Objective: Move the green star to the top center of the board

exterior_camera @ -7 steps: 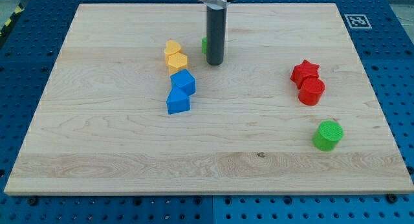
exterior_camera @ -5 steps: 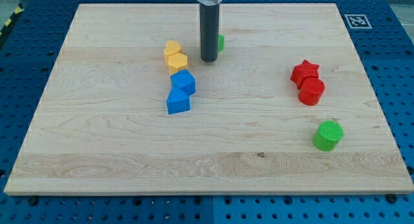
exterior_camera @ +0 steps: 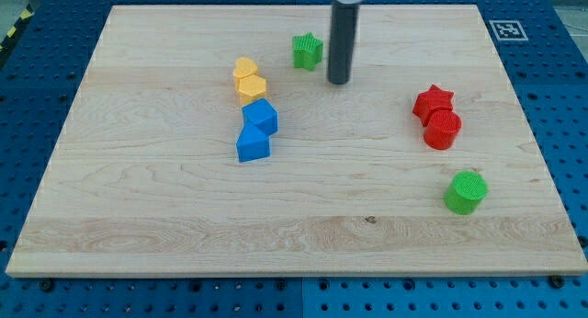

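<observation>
Blocks are scattered over a pale wooden board (exterior_camera: pixel 138 217) that is laid on a blue perforated table (exterior_camera: pixel 37 42). The green star (exterior_camera: pixel 307 51) is seen near the view's top, slightly right of the board's centre line, standing free with bare wood on every side. My tip (exterior_camera: pixel 338 82) is set down just to the view's right of the star and a little lower, apart from it, with a narrow strip of wood showing between them. No pincer is carried by the arm, only the straight dark rod, so no spread or closed state can be reported.

At the view's left of the star, 2 yellow blocks (exterior_camera: pixel 246 79) are seen touching each other, their shapes not clearly made out. Directly below them, 2 blue blocks (exterior_camera: pixel 256 130) are stacked along the same line, the upper one near the lower yellow block; whether the two touch cannot be told. At the view's right, a red star (exterior_camera: pixel 433 102) is pressed against a red cylinder (exterior_camera: pixel 444 129) just beneath it. A green cylinder (exterior_camera: pixel 466 191) is placed further toward the view's bottom right, well apart from the red pair. A black and white marker (exterior_camera: pixel 508 29) is fixed at the board's top right corner.
</observation>
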You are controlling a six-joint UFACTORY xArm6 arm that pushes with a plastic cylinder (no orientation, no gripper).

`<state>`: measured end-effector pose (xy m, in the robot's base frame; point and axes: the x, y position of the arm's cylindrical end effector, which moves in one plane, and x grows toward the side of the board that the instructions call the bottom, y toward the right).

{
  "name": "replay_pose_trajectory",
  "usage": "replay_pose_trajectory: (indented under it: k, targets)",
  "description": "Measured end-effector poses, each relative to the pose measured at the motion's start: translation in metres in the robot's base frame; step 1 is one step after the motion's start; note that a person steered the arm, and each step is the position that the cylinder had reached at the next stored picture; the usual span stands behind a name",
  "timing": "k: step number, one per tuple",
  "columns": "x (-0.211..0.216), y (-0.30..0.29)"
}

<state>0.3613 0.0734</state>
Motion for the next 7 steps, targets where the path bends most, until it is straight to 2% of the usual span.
replay_pose_trajectory:
  k: [1,2,4,5,6,7]
  targets:
    - [-0.005,0.007]
    - [-0.038,-0.014]
    - [-0.038,-0.094]
    - [-0.038,-0.102]
    - [-0.040,-0.145]
    - [-0.055,-0.164]
